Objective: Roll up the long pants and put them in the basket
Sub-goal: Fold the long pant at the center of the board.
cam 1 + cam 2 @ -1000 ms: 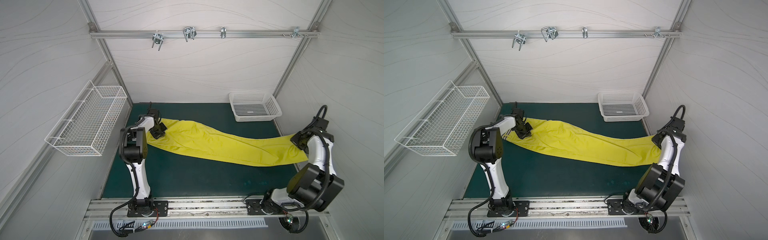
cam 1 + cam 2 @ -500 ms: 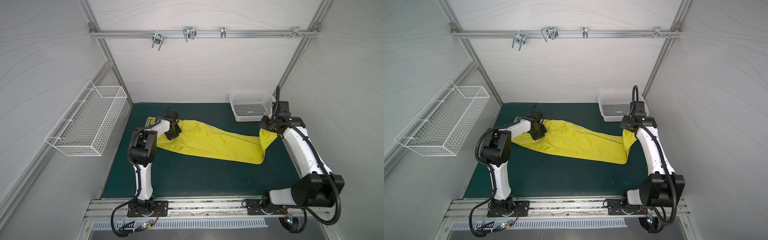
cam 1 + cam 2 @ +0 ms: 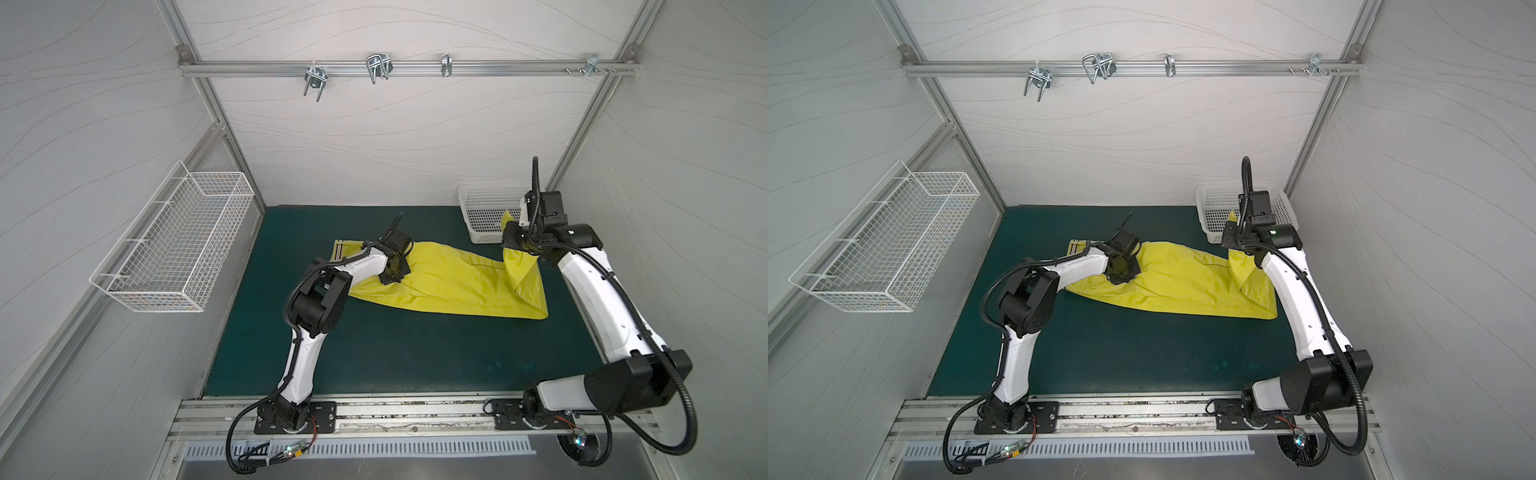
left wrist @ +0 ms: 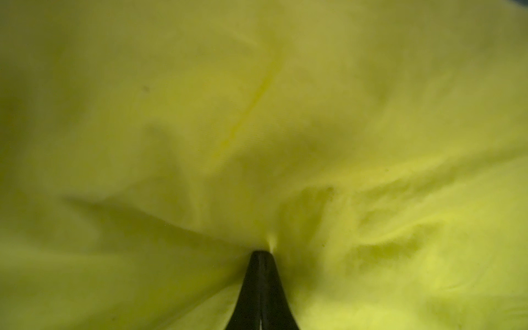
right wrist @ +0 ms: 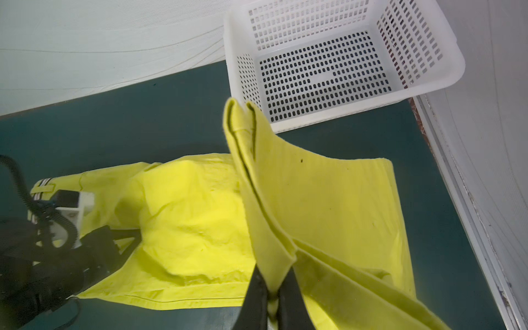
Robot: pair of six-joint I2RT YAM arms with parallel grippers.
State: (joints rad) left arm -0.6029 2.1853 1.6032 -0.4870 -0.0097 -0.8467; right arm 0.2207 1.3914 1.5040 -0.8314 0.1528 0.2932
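Note:
The long pants (image 3: pixel 449 282) (image 3: pixel 1183 286) are bright yellow-green and lie across the green mat. Their striped waistband (image 3: pixel 340 249) (image 3: pixel 1077 246) is at the left. My left gripper (image 3: pixel 392 278) (image 3: pixel 1121 276) is shut, its tip (image 4: pixel 261 254) pinching puckered fabric near the waist. The left wrist view holds nothing but that fabric (image 4: pixel 257 128). My right gripper (image 3: pixel 509 237) (image 3: pixel 1231 237) (image 5: pixel 273 274) is shut on the leg ends (image 5: pixel 257 171) and holds them above the mat. The legs are doubled over at the right.
A white plastic basket (image 3: pixel 486 208) (image 3: pixel 1217 208) (image 5: pixel 343 65) stands at the back right corner, just behind the right gripper. A wire basket (image 3: pixel 174 245) (image 3: pixel 888 249) hangs on the left wall. A rail with metal hooks (image 3: pixel 374 68) crosses the back wall.
The right gripper has carried the leg ends from the far right edge up and leftward, folding the legs over. The left gripper has shifted right with the waist of the pants.

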